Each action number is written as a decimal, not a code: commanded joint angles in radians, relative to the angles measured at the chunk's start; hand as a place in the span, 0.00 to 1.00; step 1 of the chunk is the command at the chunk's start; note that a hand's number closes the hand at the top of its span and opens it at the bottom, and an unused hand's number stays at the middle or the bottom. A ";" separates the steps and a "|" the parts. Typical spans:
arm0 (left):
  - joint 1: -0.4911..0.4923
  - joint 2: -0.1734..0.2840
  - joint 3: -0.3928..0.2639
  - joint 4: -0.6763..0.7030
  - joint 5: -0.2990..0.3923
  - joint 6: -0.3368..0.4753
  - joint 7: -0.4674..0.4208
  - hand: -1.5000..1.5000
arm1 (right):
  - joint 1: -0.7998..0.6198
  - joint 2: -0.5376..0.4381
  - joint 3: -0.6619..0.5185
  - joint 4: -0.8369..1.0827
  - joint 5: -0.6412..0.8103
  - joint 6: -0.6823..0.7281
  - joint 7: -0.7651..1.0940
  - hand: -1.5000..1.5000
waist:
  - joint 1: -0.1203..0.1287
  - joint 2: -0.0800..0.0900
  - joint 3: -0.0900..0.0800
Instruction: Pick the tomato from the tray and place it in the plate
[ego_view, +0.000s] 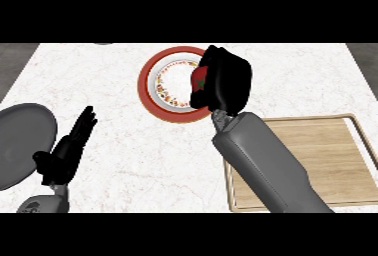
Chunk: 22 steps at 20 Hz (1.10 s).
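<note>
Head view shows the right hand (225, 80) out over the plate (156, 102), its fingers curled round the tomato (198, 80), of which only a red sliver with a green stalk shows at the hand's left edge. The tomato hangs above the plate's right half, well clear of the tray (336, 165) on the worktop (295, 75), so I judge the carry about done and the release next; whether it touches the plate I cannot tell. The left hand (68, 147) rests with fingers straight and up at the view's left, beside a grey lid (22, 140), out of the way.
</note>
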 joint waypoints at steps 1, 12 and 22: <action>-0.029 0.002 0.004 0.047 -0.002 -0.019 -0.004 0.50 | -0.083 0.002 0.049 0.243 -0.079 -0.205 -0.012 1.00 | 0.006 0.003 0.000; -0.072 -0.027 -0.024 0.040 -0.017 -0.014 0.016 0.50 | -0.275 0.002 -0.007 0.583 -0.288 -0.550 -0.027 0.00 | 0.059 0.020 0.000; -0.110 -0.010 0.001 0.072 -0.002 -0.037 0.006 0.50 | -0.321 0.002 -0.018 0.702 -0.455 -0.744 -0.088 0.00 | 0.068 0.026 0.000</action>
